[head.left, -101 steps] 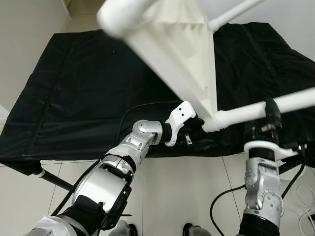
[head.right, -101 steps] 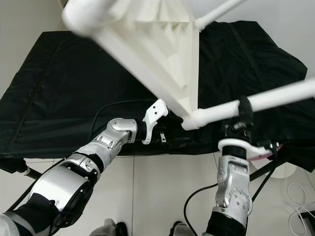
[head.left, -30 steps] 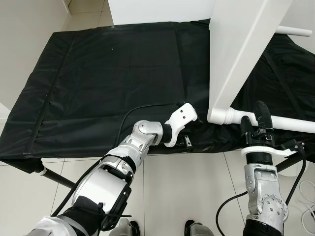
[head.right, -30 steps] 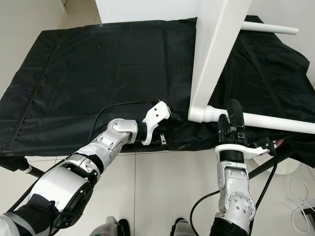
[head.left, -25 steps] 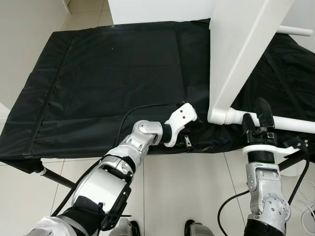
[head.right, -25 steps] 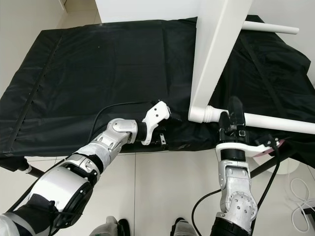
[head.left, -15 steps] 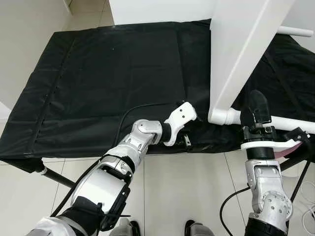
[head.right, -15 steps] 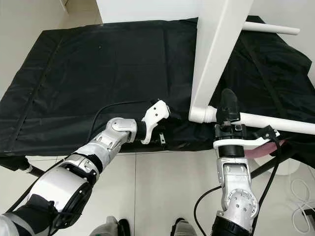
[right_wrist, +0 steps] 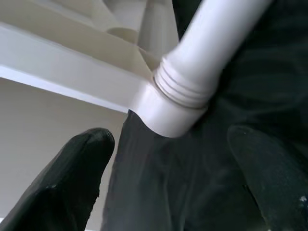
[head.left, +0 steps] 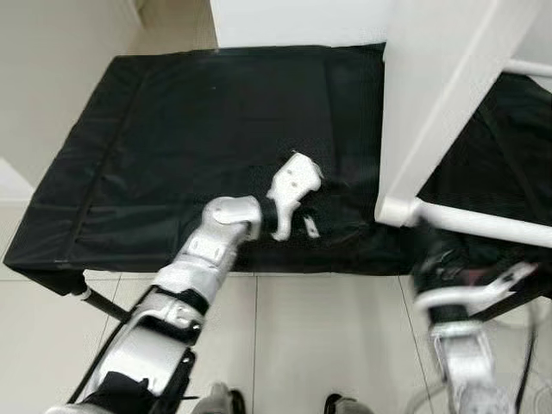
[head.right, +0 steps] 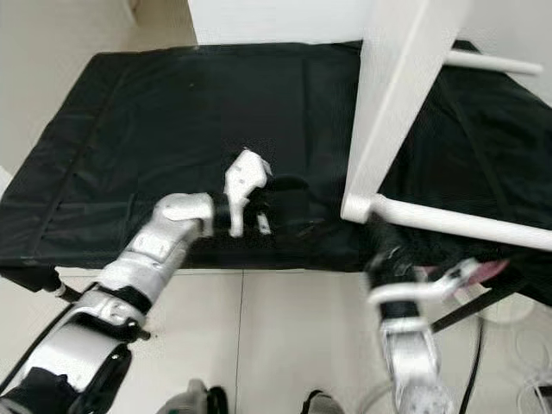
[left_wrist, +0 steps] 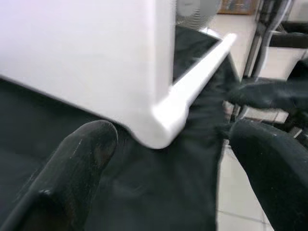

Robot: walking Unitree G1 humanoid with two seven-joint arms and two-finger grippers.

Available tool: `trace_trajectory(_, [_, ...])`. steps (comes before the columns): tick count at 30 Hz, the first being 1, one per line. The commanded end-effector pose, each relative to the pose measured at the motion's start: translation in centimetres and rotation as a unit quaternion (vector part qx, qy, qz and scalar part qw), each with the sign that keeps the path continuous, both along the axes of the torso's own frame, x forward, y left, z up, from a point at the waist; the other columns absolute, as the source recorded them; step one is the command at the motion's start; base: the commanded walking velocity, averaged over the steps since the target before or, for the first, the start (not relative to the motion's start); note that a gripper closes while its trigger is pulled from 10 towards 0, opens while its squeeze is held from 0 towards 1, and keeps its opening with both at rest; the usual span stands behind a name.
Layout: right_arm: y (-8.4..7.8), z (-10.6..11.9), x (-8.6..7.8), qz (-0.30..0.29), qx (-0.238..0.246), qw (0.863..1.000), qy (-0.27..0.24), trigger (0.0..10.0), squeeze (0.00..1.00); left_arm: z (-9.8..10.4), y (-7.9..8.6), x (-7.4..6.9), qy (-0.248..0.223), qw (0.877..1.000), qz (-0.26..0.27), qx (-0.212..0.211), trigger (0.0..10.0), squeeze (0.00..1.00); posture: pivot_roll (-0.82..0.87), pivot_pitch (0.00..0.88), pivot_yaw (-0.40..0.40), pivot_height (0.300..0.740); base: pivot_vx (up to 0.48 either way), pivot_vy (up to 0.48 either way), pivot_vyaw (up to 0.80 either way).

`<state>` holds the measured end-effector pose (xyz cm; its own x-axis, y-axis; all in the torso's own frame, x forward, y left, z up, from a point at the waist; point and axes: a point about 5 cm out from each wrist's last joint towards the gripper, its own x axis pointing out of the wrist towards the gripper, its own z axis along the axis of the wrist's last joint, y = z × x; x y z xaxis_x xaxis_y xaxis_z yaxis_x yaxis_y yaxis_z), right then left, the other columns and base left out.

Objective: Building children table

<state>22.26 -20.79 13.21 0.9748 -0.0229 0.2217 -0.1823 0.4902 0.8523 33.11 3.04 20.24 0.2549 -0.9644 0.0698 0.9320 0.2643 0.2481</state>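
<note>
The white children's tabletop (head.left: 435, 95) stands on its edge on the black cloth. A white round leg (head.left: 487, 224) is screwed into its lower corner (head.left: 395, 211) and points off to the right. My left gripper (left_wrist: 173, 159) is open with nothing between its fingers, and the corner (left_wrist: 161, 127) lies just ahead of it. Its white wrist (head.left: 293, 183) rests over the cloth, left of the tabletop. My right gripper (right_wrist: 171, 159) is open just below the leg's threaded end (right_wrist: 185, 91). In the eye views it is a blur (head.left: 442, 259) under the leg.
A black cloth covers a wide low surface (head.left: 198, 121) whose front edge runs in front of me. A second white leg (head.left: 528, 67) sticks out at the upper right. White tile floor (head.left: 328, 345) lies below, and a pale wall (head.left: 60, 78) stands at the left.
The tabletop, tilted up 3.4 s ago with my right gripper on its leg, now stands on edge. My right gripper has dropped below the leg; my left wrist moved forward over the cloth.
</note>
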Motion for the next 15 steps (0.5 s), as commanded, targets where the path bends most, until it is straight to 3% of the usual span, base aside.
trace_trajectory(1, [1.7, 0.8, 0.7, 0.009, -0.027, 0.999, -0.019, 10.0, 0.0, 0.1, 0.6, -0.3, 0.003, 1.0, 0.01, -0.012, 10.0, 0.0, -0.08, 0.055, 0.085, 0.74, 0.0, 0.0, 0.0])
trace_trajectory(4, [1.7, 0.9, 0.8, 0.005, -0.043, 0.999, -0.016, 10.0, 0.0, 0.2, 0.8, -0.2, 0.003, 1.0, 0.024, -0.016, 10.0, 0.0, -0.08, 0.055, 0.085, 0.74, 0.0, 0.0, 0.0])
trace_trajectory(7, [1.9, 1.1, 1.3, -0.009, -0.116, 0.993, -0.004, 10.0, 0.0, 0.7, 2.5, 0.5, 0.018, 0.993, 0.114, -0.038, 10.0, 0.0, -0.07, 0.035, 0.082, 0.74, 0.0, 0.0, 0.0])
trace_trajectory(13, [2.6, 2.0, 1.9, -0.013, -0.187, 0.982, -0.014, 10.0, 0.0, 0.9, 4.0, 1.2, 0.035, 0.979, 0.191, -0.055, 10.0, 0.0, -0.07, 0.024, 0.078, 0.74, 0.0, 0.0, 0.0])
trace_trajectory(15, [3.1, 2.4, 2.3, -0.014, -0.216, 0.976, -0.024, 10.0, 0.0, 0.9, 4.8, 1.3, 0.046, 0.97, 0.229, -0.07, 10.0, 0.0, -0.07, 0.013, 0.07, 0.74, 0.0, 0.0, 0.0])
